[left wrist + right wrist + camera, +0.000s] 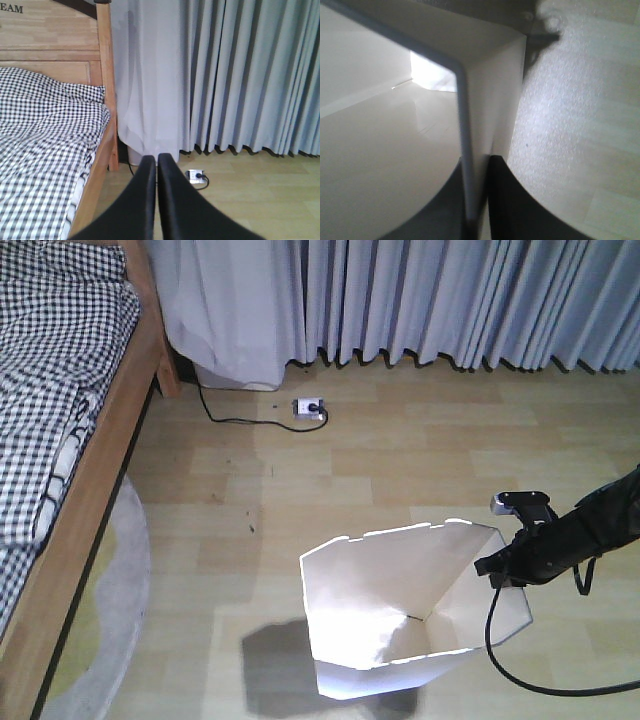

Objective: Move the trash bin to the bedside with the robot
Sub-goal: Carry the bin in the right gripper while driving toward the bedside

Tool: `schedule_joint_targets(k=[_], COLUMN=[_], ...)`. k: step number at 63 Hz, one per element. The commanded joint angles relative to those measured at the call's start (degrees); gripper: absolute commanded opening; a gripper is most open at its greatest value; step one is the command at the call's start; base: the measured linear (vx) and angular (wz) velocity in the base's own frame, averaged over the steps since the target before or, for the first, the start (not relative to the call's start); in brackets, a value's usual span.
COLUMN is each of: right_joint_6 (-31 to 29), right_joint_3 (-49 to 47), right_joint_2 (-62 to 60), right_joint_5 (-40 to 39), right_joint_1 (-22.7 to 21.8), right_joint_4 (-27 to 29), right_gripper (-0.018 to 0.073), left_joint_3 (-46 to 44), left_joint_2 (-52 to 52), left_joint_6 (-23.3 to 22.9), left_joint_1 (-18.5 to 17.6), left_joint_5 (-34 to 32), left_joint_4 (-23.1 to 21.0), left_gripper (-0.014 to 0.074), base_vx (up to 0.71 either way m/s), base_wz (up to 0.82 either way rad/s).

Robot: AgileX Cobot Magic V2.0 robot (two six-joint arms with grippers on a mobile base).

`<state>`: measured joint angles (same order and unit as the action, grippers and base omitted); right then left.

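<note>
The white trash bin is held above the wooden floor in the front view, tilted, with its cream inside showing. My right gripper is shut on the bin's right rim; in the right wrist view the thin wall runs between the jaws of the gripper, one finger inside and one outside. The bed, with checked bedding and a light wooden frame, lies along the left, about a bin's width from the bin. My left gripper is shut on nothing and faces the bed and curtains.
Grey curtains hang along the far wall. A white power strip with a black cable lies on the floor near them, also visible as the power strip in the left wrist view. A grey round rug edges the bed.
</note>
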<state>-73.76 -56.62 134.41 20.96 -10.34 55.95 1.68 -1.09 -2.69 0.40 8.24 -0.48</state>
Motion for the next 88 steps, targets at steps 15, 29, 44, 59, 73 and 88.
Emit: schedule_joint_targets(k=[15, 29, 44, 59, 73, 88], right_joint_6=[0.1, 0.1, 0.1, 0.1, 0.1, 0.1], right_joint_3=[-0.8, -0.8, -0.8, -0.8, -0.8, -0.8], right_joint_2=[-4.5, -4.5, -4.5, -4.5, -4.5, -4.5], right_joint_5=[7.0, 7.0, 7.0, 7.0, 7.0, 7.0], right_joint_1=[-0.3, -0.3, -0.3, -0.3, -0.3, -0.3], right_joint_4=[2.7, 2.7, 2.7, 2.7, 2.7, 2.7], right_gripper=[-0.0006, -0.0006, -0.0006, -0.0006, -0.0006, -0.0006], left_joint_3=[1.6, 1.6, 1.6, 1.6, 1.6, 1.6], left_joint_2=[-0.5, -0.5, -0.5, -0.5, -0.5, -0.5], left_joint_6=[-0.5, -0.5, -0.5, -0.5, -0.5, -0.5], left_joint_1=[-0.2, -0.2, -0.2, -0.2, -0.2, -0.2], left_joint_5=[-4.1, -4.1, -4.1, -4.1, -4.1, -4.1], left_joint_4=[-0.5, -0.5, -0.5, -0.5, -0.5, -0.5], left_gripper=[-0.0006, -0.0006, -0.0006, -0.0006, -0.0006, -0.0006], base_vx=[0.34, 0.33, 0.31, 0.29, 0.27, 0.25], base_wz=[0.02, 0.02, 0.02, 0.01, 0.0, -0.01])
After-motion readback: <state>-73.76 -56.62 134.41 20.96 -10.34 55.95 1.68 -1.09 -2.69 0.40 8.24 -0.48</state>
